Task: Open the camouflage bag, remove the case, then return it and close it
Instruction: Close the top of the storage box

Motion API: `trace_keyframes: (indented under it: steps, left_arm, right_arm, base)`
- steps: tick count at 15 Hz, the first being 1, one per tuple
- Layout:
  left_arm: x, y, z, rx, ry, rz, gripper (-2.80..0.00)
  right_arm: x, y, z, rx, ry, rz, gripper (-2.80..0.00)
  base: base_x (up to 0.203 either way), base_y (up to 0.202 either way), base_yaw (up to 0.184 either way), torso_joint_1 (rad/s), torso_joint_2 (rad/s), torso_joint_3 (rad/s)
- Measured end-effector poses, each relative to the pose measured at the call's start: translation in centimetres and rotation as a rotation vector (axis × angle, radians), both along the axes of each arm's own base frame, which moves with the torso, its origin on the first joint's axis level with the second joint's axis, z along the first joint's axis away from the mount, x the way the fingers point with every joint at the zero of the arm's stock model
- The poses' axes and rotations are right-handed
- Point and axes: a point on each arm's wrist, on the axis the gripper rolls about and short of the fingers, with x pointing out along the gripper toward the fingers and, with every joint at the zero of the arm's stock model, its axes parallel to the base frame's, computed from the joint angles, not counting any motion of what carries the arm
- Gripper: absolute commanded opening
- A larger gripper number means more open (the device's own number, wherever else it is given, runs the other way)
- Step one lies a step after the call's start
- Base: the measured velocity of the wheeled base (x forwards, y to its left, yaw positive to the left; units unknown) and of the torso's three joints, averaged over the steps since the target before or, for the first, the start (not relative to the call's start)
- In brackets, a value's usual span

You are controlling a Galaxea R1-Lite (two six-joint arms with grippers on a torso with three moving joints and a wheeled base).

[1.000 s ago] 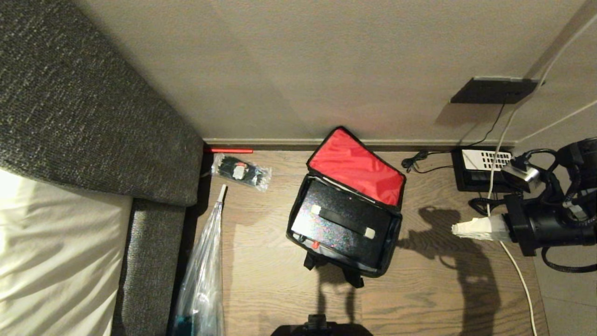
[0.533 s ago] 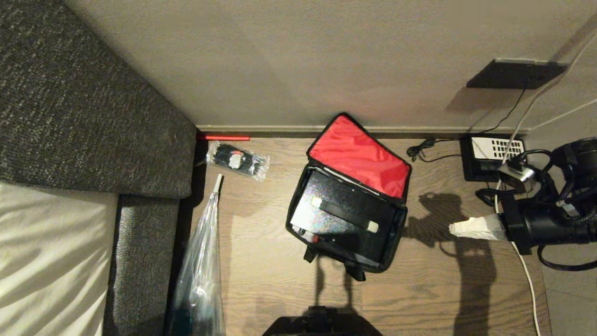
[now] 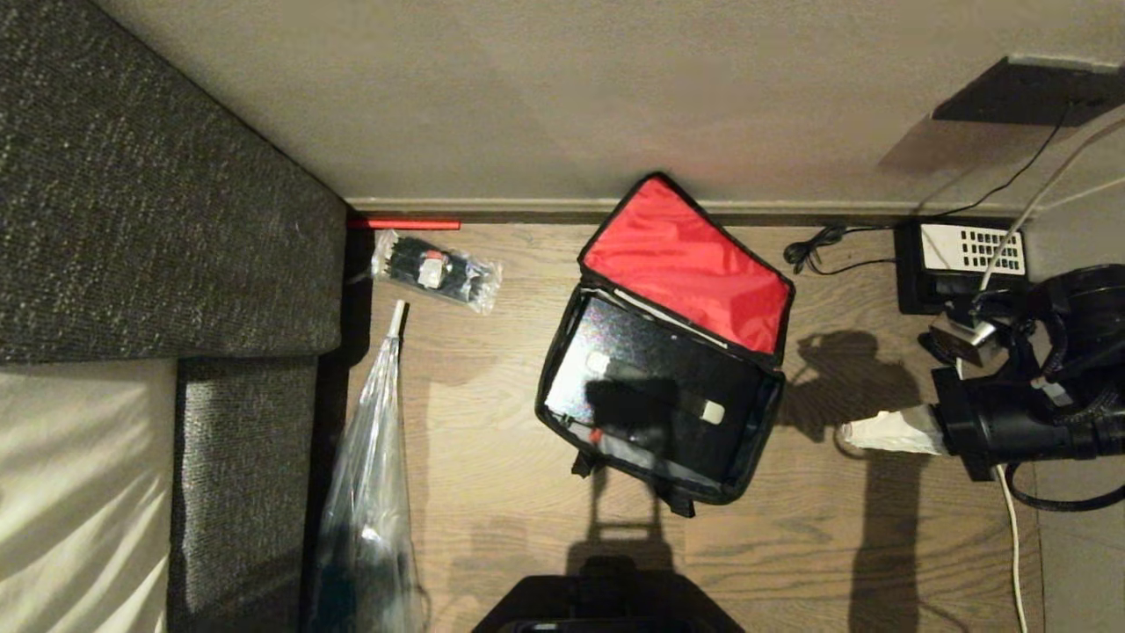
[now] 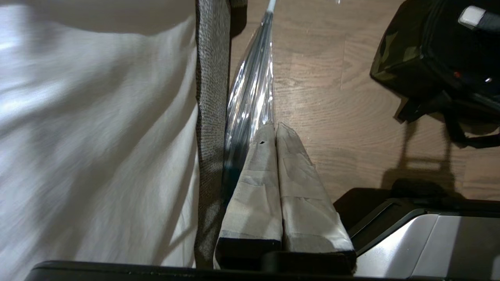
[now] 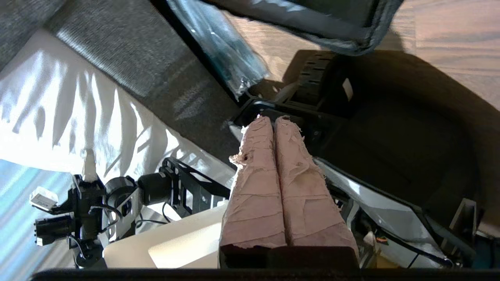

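**Bag open, case inside, both grippers clenched on nothing**

While the lid stands open, nothing here shows whether the case has been out and put back or not lifted yet, so progress is a judgement call: opening done, closing left, removal unclear.

Largest first. Dark grey woven sofa (image 3: 158, 193) with a white sheet fills the left of the head view; brown wood-plank floor (image 3: 492, 492) runs to the beige wall. A long clear plastic sleeve (image 3: 369, 492) lies along the sofa edge.

The boxy camouflage fabric bag (image 3: 743, 466) sits mid-floor near the wall, its red-lined lid (image 3: 690, 268) flipped back toward the skirting, black straps trailing at the near side. The black rectangular hard case (image 3: 615, 352) lies flat inside the bag, handle with silver ends up, partly under a shadow, small red button near its front edge.

Right gripper (image 3: 848, 432), white-taped fingers pressed together and empty, hovers right of the bag, apart from it, pointing toward it. Left gripper (image 4: 275, 130) is parked higher beside the sofa, taped fingers also clenched, holding nothing.

Small stuff: black phone with white keypad (image 3: 962, 255) by the wall on the right, clear packet of black ties (image 3: 435, 271) near the sofa corner, thin red stick (image 3: 404, 224) along the skirting.
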Motion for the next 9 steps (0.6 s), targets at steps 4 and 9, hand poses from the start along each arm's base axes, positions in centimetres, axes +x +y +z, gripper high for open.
trace_keyframes:
  steps: [4,9]
  left_arm:
    - [0.0,0.0,0.0,0.0,0.0,0.0,-2.8]
    - [0.0,0.0,0.0,0.003,-0.007,0.0,-2.8]
  right_arm:
    - [0.9,-0.4,-0.1,-0.001,-0.035,-0.02,-2.8]
    - [2.1,-1.4,-0.5,0.006,-0.03,-0.059,-2.8]
  base:
    - [0.0,0.0,0.0,0.003,0.0,-0.188]
    - [0.0,0.0,0.0,0.002,0.0,-0.028]
